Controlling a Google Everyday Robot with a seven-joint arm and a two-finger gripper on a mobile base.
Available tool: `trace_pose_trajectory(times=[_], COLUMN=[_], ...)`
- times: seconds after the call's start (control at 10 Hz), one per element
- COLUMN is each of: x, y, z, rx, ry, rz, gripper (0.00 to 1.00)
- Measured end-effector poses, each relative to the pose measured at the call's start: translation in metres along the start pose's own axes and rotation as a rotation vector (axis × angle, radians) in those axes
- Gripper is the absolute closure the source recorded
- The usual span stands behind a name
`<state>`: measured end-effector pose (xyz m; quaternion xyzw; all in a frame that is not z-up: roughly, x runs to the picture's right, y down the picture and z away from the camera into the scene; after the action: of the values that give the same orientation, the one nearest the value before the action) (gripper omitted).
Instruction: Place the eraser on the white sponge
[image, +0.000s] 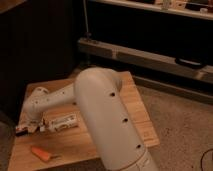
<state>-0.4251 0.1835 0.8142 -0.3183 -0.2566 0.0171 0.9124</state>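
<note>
Low wooden table (134, 107), seen from above past a thick white arm (107, 115). Stretched from the near right corner across the top to the left edge. Gripper (25, 128) down at that left edge, closed, tip close to the tabletop. Eraser (20, 131) right at the tip, showing only as a dark sliver with a reddish end; held or merely touched, impossible to say. White labelled pack (62, 122) just beside the gripper, toward the middle of the table. Orange stick (42, 153) near the front left corner, apart from both.
</note>
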Motion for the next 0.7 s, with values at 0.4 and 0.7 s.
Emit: trace_pose_trajectory(times=[0.4,0.7], x=[-0.006,0.023], y=[-0.050,-0.107], z=[-0.078,-0.138], rx=[0.044,0.128], ry=[-0.085,-0.104], rz=[0.075,0.164], gripper=[1.00,1.00])
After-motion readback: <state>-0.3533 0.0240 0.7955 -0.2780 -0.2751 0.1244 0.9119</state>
